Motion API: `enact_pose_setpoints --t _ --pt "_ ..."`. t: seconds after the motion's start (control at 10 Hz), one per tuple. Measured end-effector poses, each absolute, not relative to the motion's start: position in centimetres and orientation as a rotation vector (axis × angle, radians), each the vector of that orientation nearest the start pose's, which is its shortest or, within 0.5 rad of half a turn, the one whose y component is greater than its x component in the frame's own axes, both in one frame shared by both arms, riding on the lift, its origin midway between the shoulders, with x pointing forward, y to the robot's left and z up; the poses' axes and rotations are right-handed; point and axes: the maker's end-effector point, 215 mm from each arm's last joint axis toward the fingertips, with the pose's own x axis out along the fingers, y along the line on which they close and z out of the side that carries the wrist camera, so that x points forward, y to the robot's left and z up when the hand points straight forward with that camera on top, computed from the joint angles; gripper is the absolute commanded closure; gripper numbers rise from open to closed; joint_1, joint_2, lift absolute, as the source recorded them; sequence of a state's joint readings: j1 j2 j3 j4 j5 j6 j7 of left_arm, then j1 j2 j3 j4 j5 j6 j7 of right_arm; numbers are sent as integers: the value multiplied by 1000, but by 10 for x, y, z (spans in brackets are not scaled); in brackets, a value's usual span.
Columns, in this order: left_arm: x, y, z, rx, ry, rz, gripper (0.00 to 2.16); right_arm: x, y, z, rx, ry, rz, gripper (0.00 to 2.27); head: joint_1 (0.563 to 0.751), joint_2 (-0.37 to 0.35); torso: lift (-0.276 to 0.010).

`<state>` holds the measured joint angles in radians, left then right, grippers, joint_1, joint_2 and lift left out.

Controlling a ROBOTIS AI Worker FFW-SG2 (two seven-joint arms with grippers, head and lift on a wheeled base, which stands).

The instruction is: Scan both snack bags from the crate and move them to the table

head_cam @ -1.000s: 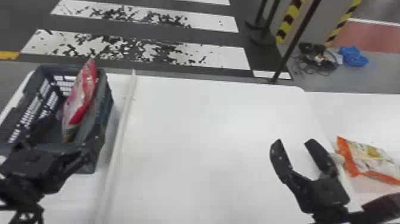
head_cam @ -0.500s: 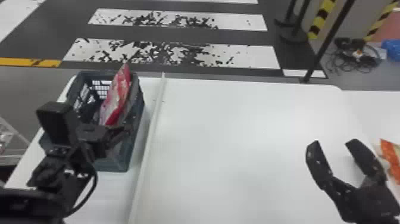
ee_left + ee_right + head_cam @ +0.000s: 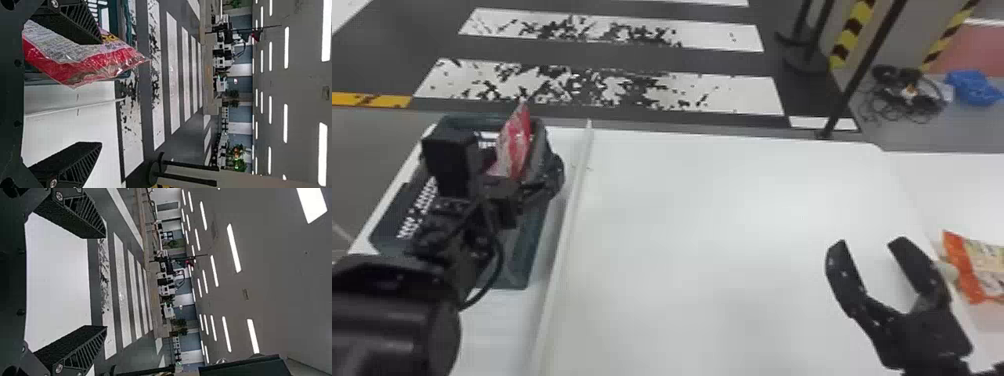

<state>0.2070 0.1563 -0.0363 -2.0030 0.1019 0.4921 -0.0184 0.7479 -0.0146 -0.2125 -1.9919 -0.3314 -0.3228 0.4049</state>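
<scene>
**Red Snack Bag Stands Under Spread Fingers at Crate**

The robot's left tool (image 3: 524, 175) hangs over the dark crate (image 3: 534, 240) at the far-left corner of the white worktop (image 3: 732, 250), its fingers (image 3: 70, 27) spread wide. A red snack bag (image 3: 514, 145) stands on end in the crate, toward its far end, the top poking above the rim. In the left wrist view, one finger crosses in front of the bag's printed panel while the other is well apart from it — whether that first finger touches the wrapper cannot be told.

A thin, pale strip (image 3: 572, 210) runs from the worktop's far edge toward its near edge, just to the right of the crate.

Across the worktop, the right tool (image 3: 869, 245) is held near the right edge, its two fingers also parted. Just beyond it to the right, an orange snack bag (image 3: 969, 270) lies flat on a white surface (image 3: 962, 200) beside the worktop, partly cut off by the edge of the head view.

Behind the scene, broad white stripes (image 3: 602, 90) mark the dark floor — with black posts (image 3: 862, 70), tangled cables (image 3: 907, 95) and a blue item (image 3: 974, 87) off to the right.
</scene>
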Motion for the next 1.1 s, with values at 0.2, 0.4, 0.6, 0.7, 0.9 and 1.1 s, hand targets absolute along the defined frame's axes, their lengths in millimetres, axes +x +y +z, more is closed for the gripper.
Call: enact_pose_setpoints --t 0.2,0.4,0.6,0.7,0.9,1.1 --pt "530 233 -374 73 287 -85 80 346 -288 -352 139 -49 152 113 695 -71 -87" --pt "530 243 -381 83 300 -53 110 345 -294 -357 126 -39 154 124 695 -66 -87" --pt "530 248 -385 83 304 -42 252 343 -302 -355 111 -43 151 127 695 -69 -87" --pt "530 249 -385 83 305 -40 363 343 -304 -356 107 -44 152 127 695 -71 -87" --pt "525 249 -389 80 311 -40 724 343 -306 -359 107 -38 153 130 695 -74 -87" --pt "520 251 -386 79 301 -28 1291 342 -306 -363 109 -32 153 140 695 -72 -87"
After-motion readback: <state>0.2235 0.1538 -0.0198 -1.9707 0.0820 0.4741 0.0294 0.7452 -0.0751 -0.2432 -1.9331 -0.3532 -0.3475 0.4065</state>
